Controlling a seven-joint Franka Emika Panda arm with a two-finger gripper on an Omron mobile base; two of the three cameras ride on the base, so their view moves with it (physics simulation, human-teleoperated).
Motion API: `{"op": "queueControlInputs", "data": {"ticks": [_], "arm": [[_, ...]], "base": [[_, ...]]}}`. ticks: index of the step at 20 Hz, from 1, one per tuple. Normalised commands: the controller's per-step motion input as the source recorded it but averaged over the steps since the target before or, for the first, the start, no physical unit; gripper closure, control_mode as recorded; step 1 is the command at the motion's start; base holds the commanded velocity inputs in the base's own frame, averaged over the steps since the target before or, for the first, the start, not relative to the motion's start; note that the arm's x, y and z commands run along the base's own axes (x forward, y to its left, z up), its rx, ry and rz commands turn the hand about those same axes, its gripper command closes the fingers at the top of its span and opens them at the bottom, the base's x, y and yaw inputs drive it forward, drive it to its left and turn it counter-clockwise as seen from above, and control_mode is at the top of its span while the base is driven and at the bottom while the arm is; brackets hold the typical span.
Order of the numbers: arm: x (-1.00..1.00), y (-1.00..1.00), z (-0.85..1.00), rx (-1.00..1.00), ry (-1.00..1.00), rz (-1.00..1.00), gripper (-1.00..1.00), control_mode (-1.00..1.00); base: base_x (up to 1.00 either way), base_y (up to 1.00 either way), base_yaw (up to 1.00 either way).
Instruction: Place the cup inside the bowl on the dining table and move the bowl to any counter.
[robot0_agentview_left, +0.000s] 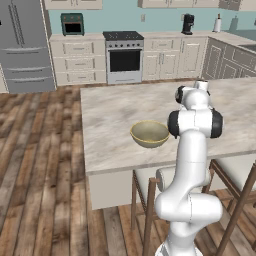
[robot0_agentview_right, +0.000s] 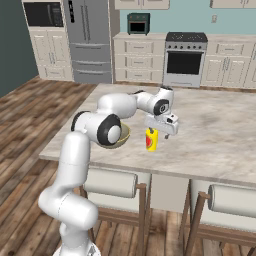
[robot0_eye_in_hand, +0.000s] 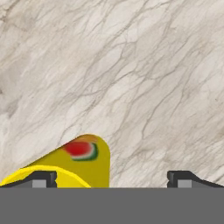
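– Starting with the biggest thing, where does the dining table (robot0_agentview_left: 110, 110) stand?

– It stands mid-floor, its beige marble-look top running across both base views, with the arm reaching over its near edge. Behind it the counter (robot0_agentview_left: 165, 36) runs along the teal wall over cream cabinets, and a steel range (robot0_agentview_left: 123, 55) is set into that run.

– And the bowl (robot0_agentview_left: 149, 133)?

– It sits upright on the table near the near edge, olive-tan outside and paler inside, with nothing in it. In the right base view the arm's elbow covers most of it.

– What about the gripper (robot0_agentview_right: 159, 131)?

– It points down over the tabletop, to the right of the bowl in the right base view and apart from it. In the hand view its two dark fingertips (robot0_eye_in_hand: 41, 178) stand far apart, so the jaws are spread wide and clamp nothing.

– Then where is the cup (robot0_agentview_right: 151, 140)?

– It is directly beneath the hand, upright, yellow with its red patch showing. The hand view looks down along it: the cup (robot0_eye_in_hand: 83, 159) lies only partly inside the gap, with the tip at the left of that view over its open mouth, leaving bare marble between it and the other tip. I cannot tell whether it touches that nearer finger, or whether its base rests on the table.
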Motion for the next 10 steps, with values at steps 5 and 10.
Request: {"op": "queueControlInputs", "data": {"ticks": [5, 10], "arm": [[0.0, 0.0, -0.08, 0.0, 0.0, 0.0, -1.0, -1.0], [0.0, 0.0, -0.07, 0.0, 0.0, 0.0, -1.0, -1.0]], "base": [[0.0, 0.0, 0.0], [0.0, 0.0, 0.0]]}}
